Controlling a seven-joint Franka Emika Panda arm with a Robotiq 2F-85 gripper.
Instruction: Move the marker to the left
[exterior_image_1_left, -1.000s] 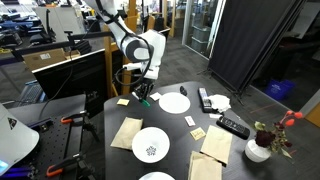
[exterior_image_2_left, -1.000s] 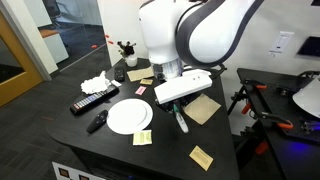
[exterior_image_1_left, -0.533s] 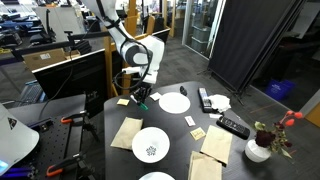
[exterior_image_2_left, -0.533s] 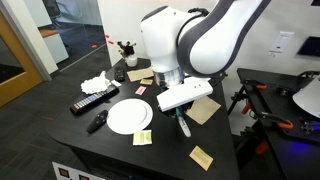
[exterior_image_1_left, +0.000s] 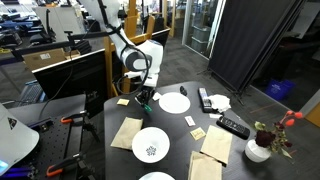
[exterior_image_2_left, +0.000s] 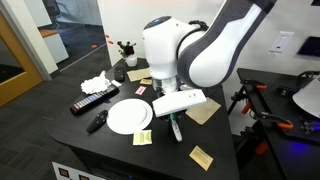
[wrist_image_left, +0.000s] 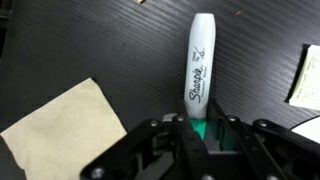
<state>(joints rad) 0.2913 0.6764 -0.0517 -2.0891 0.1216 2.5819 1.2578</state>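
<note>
End effector around marker, whitish end outward

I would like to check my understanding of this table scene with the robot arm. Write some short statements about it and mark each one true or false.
1. The green end of the marker sits between the jaws of the gripper. True.
2. The marker carries the word "Sharpie". True.
3. The plate near the gripper is red. False: it is white.
4. A tan napkin lies beside the marker in the wrist view. True.
5. The remote controls lie on the plate. False: they lie on the black table beside it.
</note>
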